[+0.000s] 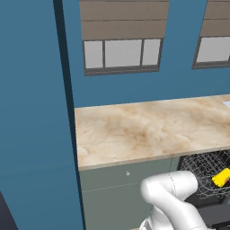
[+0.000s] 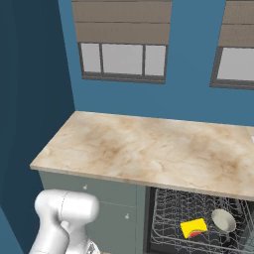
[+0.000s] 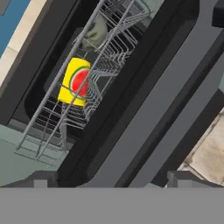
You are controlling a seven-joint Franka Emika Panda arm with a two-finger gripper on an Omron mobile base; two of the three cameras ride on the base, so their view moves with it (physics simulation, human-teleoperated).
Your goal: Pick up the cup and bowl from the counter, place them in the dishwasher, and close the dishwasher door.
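Note:
The yellow cup (image 2: 193, 227) lies on its side in the wire rack (image 2: 168, 218) of the open dishwasher, under the beige counter (image 2: 149, 149). In the hand view the cup (image 3: 76, 82) shows a red and green mark. The pale grey bowl (image 2: 223, 220) leans in the rack just beside the cup, and the hand view has the bowl (image 3: 94, 33) behind the wires. My gripper (image 3: 113, 181) is open and holds nothing, its fingertips (image 3: 41, 179) standing wide apart over the edge of the lowered dark dishwasher door (image 3: 175, 87). The cup (image 1: 221, 177) also appears at the right edge of the left base view.
A blue wall with two shuttered windows (image 2: 121, 57) runs behind the counter. A tall blue panel (image 1: 31, 112) closes off the left side. Grey-green drawer fronts (image 2: 114, 198) sit left of the dishwasher. Tan floor tile (image 3: 210, 153) lies beyond the door.

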